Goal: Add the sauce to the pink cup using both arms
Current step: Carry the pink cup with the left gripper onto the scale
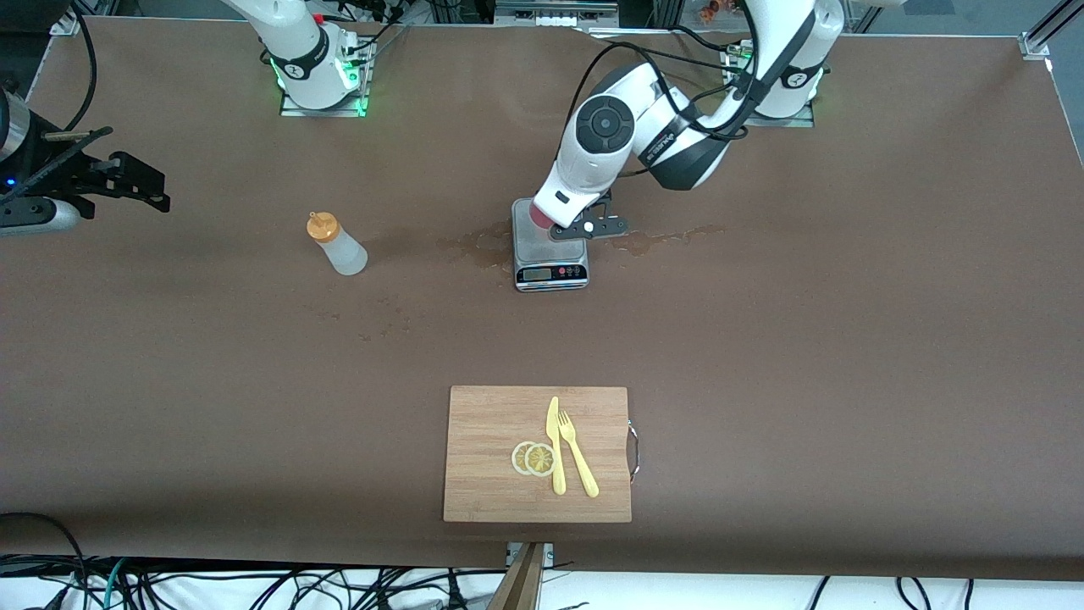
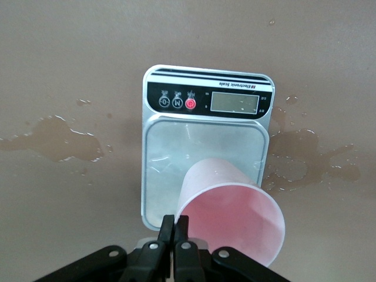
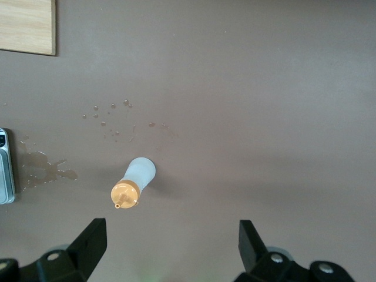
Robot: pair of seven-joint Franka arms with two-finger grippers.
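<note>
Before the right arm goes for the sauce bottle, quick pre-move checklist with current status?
1. Left gripper shut on the pink cup rim: ok.
2. Cup over the scale platform: ok; whether it rests on it, cannot tell.
3. Right gripper open, jaws wide: ok.
4. Sauce bottle standing upright, orange cap on, free of both grippers: ok.
5. Right gripper above the bottle: not ok, it is off toward the right arm's end of the table.
6. Table dry around the scale: not ok, puddles beside it.

Left gripper (image 1: 584, 227) over scale (image 1: 550, 254); sauce bottle (image 1: 336, 244) upright; right gripper (image 1: 127, 182) moves.
</note>
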